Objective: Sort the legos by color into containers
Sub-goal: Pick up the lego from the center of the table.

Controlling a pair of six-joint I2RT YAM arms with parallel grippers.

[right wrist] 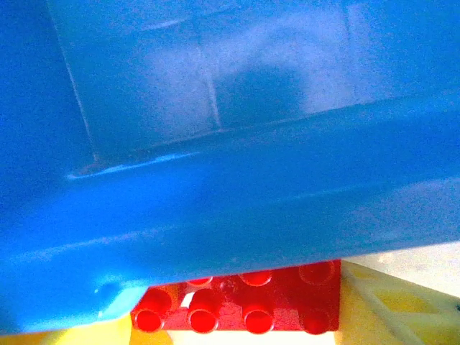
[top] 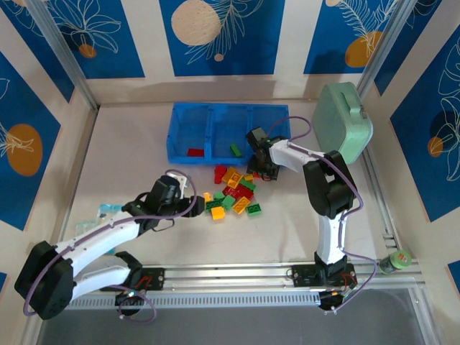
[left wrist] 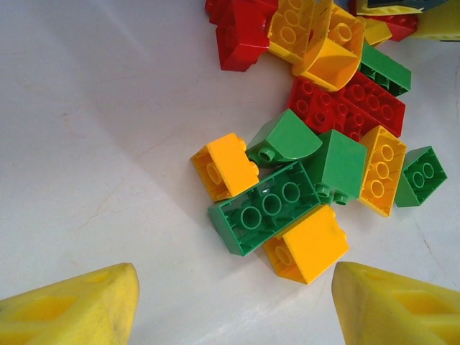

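The legos (top: 233, 192), red, green and orange-yellow bricks, lie in a loose pile in front of the blue tray (top: 188, 113). Its left compartment holds a red brick (top: 195, 152) and its middle one a green brick (top: 236, 149). My left gripper (left wrist: 233, 309) is open just short of the pile, nearest an upturned green brick (left wrist: 266, 208) and an orange-yellow brick (left wrist: 305, 244). My right gripper (right wrist: 237, 327) is closing on a red studded brick (right wrist: 244, 302), close against the tray's front wall (right wrist: 215, 180). From above, the right gripper (top: 264, 171) sits at the tray's right compartment.
A mint green case (top: 345, 122) stands at the back right beside the tray. A small green-capped bottle (top: 395, 260) rests by the right rail. A pale blue item (top: 109, 210) lies left of my left arm. Walls enclose the table.
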